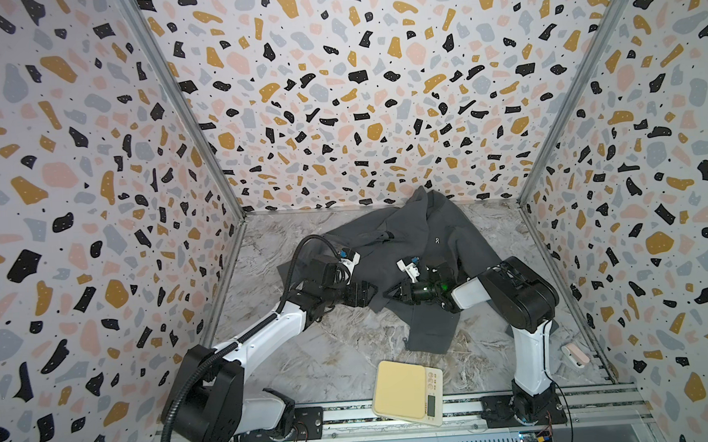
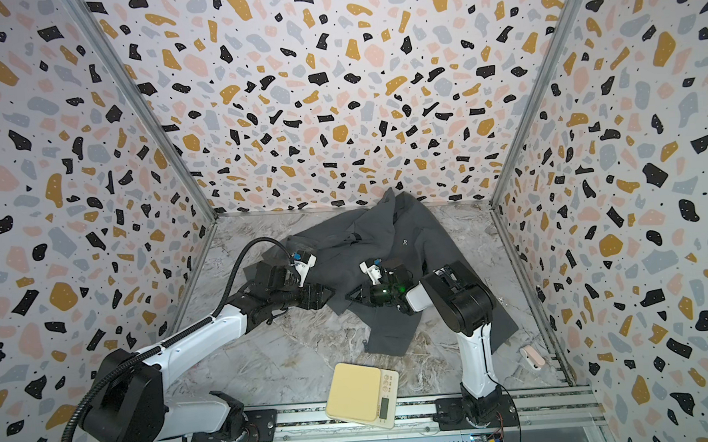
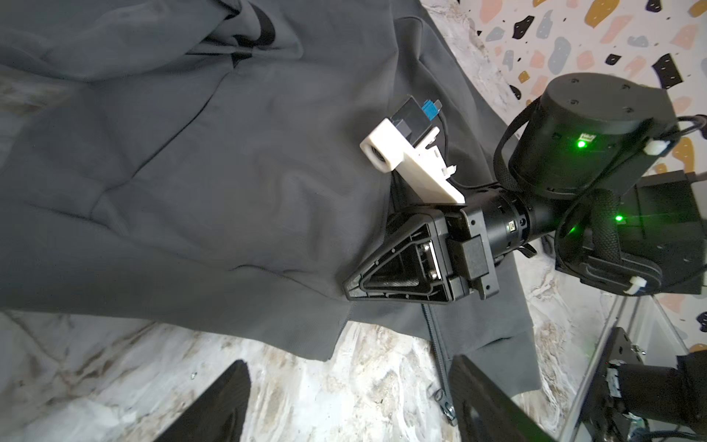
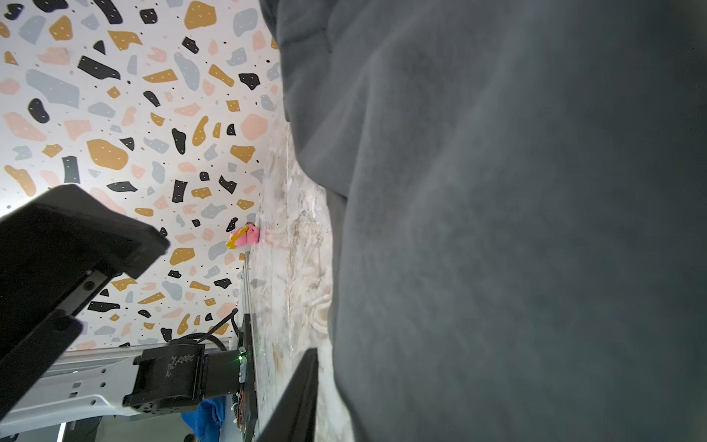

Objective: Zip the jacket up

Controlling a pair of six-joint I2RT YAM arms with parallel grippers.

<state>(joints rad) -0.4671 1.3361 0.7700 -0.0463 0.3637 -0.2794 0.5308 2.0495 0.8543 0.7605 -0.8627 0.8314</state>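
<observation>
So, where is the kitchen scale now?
In a top view the kitchen scale lies front centre, overlapping the rail, just short of the jacket hem behind it.

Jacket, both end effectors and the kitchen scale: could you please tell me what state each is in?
jacket: crumpled on the table, front zip undone at the hem.
left end effector: open, empty, over bare table by the hem.
right end effector: jaws parted, gripping nothing, low over the jacket.
kitchen scale: platform bare, display unreadable.
</observation>
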